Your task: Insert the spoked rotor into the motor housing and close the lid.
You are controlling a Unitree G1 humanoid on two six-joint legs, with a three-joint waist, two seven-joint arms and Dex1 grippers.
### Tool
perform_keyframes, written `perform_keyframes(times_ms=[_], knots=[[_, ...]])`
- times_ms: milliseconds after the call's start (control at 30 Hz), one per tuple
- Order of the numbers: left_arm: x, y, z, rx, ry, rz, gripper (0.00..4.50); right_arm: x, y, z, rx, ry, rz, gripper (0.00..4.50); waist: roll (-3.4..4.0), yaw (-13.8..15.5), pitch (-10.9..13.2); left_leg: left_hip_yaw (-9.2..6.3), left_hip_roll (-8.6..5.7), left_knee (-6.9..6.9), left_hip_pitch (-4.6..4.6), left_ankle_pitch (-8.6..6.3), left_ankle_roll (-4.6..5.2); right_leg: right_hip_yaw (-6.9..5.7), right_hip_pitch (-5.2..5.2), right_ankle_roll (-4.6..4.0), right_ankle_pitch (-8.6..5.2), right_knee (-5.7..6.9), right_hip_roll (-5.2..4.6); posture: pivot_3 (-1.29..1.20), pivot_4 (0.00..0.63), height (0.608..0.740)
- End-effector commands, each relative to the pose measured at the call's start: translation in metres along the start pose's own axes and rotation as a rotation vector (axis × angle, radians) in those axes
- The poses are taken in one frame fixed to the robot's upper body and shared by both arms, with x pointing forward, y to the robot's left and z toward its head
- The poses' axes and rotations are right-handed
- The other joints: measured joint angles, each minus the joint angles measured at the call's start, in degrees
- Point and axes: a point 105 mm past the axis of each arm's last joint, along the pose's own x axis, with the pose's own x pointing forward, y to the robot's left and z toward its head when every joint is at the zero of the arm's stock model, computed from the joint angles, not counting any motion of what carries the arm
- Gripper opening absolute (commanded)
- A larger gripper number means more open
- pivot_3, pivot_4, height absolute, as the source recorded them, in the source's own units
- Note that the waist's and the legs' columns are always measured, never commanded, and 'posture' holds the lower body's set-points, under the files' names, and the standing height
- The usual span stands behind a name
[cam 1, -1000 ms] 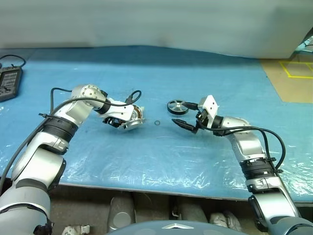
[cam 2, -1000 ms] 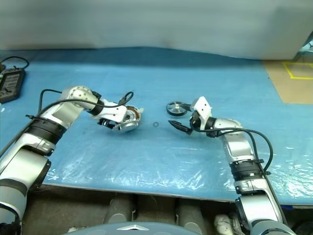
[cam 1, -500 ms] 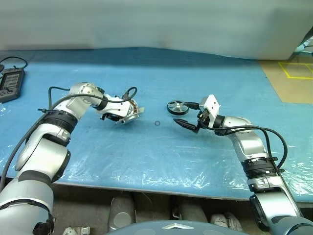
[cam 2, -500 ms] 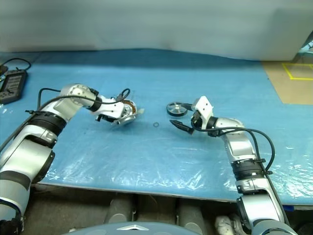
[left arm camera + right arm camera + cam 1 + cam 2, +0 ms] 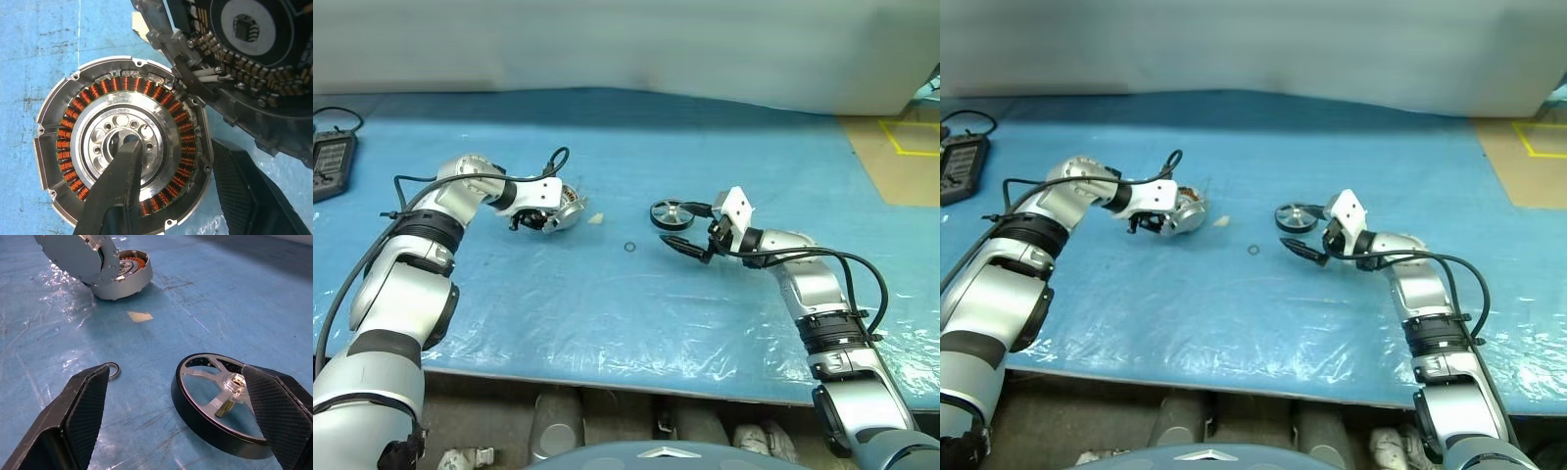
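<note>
Two grippers busy: left gripper (image 5: 536,221) pinches the motor housing (image 5: 122,152), one finger in its hub, lid (image 5: 244,58) swung open. Right gripper (image 5: 690,245) spread beside the spoked rotor (image 5: 222,401) on the bench (image 5: 607,313). We'd straddle its rim squarely before closing.

I am looking down at what appears to be a robotics lab or test workshop. A wide counter (image 5: 607,294) is covered by a blue mat under a crinkled sheet of clear plastic. Loose electric motor parts lie on it: a motor housing (image 5: 122,152) with copper windings, its lid (image 5: 254,58) carrying a circuit board, and a spoked rotor (image 5: 220,401). At the far left sits a dark handheld device (image 5: 331,164) with a cable, possibly a controller. At the far right, yellow tape lines (image 5: 911,137) mark a tan patch of the counter. A plain pale wall (image 5: 626,44) runs behind.
</note>
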Motion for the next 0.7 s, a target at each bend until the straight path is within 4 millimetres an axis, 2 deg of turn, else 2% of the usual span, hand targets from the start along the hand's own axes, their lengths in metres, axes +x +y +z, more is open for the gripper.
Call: perform_keyframes(times_ms=[33,133,200,333,400,467,567,700], knots=[[-0.018,0.016,0.010,0.015,-0.068,0.088,1.77,0.000,-0.003,0.013,-0.040,-0.040,0.003,4.50,-0.02,0.0,0.0,-0.06,0.01,0.00,-0.10,0.00,0.00,-0.07,-0.07,0.00,0.00,0.00,0.01,0.00,0.150,0.740],[-0.022,0.011,0.028,-0.032,-0.230,0.043,1.77,0.001,-0.002,0.013,-0.039,-0.040,0.010,4.50,-0.07,0.0,0.0,-0.09,0.00,0.01,-0.31,0.00,0.00,-0.09,-0.20,0.01,0.01,-0.04,0.00,0.00,0.150,0.740],[-0.027,0.004,0.038,-0.003,-0.317,0.001,1.77,0.001,-0.002,0.014,-0.040,-0.040,0.014,4.50,-0.13,0.1,0.1,-0.08,-0.01,0.03,-0.42,0.00,0.00,-0.09,-0.31,0.01,0.01,-0.03,-0.01,0.00,0.150,0.740],[-0.037,-0.012,0.041,0.244,-0.312,-0.049,1.77,0.000,-0.004,0.014,-0.044,-0.037,0.014,4.50,-0.15,0.1,0.1,-0.09,0.03,0.13,-0.63,0.00,0.01,-0.10,-0.55,0.01,0.01,0.07,0.00,0.00,0.150,0.740],[-0.037,-0.020,0.038,0.379,-0.242,-0.106,1.77,0.000,-0.005,0.013,-0.046,-0.034,0.014,4.50,-0.17,0.0,0.1,-0.10,0.05,0.22,-0.71,0.00,0.01,-0.10,-0.63,0.01,0.01,0.13,0.00,0.00,0.150,0.740],[-0.037,-0.024,0.036,0.438,-0.206,-0.139,1.77,0.000,-0.006,0.012,-0.046,-0.032,0.015,4.50,-0.17,-0.1,0.1,-0.10,0.06,0.24,-0.70,0.00,0.01,-0.10,-0.64,0.00,0.01,0.18,0.00,0.00,0.150,0.740],[-0.037,-0.025,0.043,0.635,-0.181,-0.159,1.77,-0.001,-0.007,0.011,-0.049,-0.025,0.018,4.50,-0.19,0.1,0.1,-0.10,0.06,0.28,-0.70,0.00,0.01,-0.09,-0.64,-0.02,-0.01,0.21,-0.01,0.00,0.150,0.740],[-0.025,-0.049,0.064,0.922,-0.253,-0.260,1.77,-0.001,-0.008,0.011,-0.053,-0.016,0.022,4.50,-0.20,0.3,0.1,-0.11,0.03,0.40,-0.76,0.00,0.02,-0.09,-0.63,0.01,0.02,0.23,-0.04,0.00,0.150,0.740]])
